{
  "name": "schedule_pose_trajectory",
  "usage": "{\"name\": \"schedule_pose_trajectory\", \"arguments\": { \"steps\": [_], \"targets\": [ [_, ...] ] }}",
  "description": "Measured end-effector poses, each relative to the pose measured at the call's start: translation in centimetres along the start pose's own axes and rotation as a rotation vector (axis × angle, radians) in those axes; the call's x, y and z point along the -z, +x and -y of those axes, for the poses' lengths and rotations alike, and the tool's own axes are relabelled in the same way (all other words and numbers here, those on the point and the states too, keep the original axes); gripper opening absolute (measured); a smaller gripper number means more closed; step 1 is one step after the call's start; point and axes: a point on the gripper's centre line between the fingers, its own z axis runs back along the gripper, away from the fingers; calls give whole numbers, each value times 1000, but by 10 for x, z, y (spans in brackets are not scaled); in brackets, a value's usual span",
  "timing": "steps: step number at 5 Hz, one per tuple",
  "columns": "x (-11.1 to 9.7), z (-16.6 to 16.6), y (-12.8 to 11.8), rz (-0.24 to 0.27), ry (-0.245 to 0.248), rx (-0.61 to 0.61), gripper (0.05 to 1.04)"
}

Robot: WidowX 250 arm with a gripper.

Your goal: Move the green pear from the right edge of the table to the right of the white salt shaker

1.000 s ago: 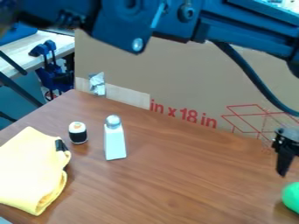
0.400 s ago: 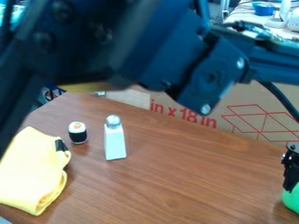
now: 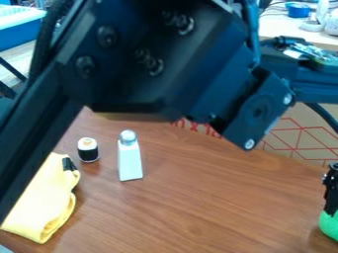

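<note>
At the right edge of the camera view hangs the black gripper, low over a green rounded object. It overlaps the object's top, and part of both is cut off by the frame edge. Left of centre a white shaker with a silver cap stands upright. Beside it stands a small sushi roll with a black band. A folded yellow cloth lies at the left, partly behind the arm.
The arm's large links cross the upper left and top. A cardboard box with red print stands behind the brown table. A blue bin is at the upper left, and a blue bowl at the back right.
The gripper has lowered from above the green object to its top, shifting slightly right. The arm's links have swung right and down, now covering part of the cloth.
</note>
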Motion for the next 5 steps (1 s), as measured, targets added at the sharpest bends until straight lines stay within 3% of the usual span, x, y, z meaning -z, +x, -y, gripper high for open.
{"name": "schedule_pose_trajectory", "arguments": {
  "steps": [4,5],
  "targets": [
    [24,-19,-1,-31,42,-89,1011],
    [33,-23,-2,-49,72,-91,956]
  ]
}}
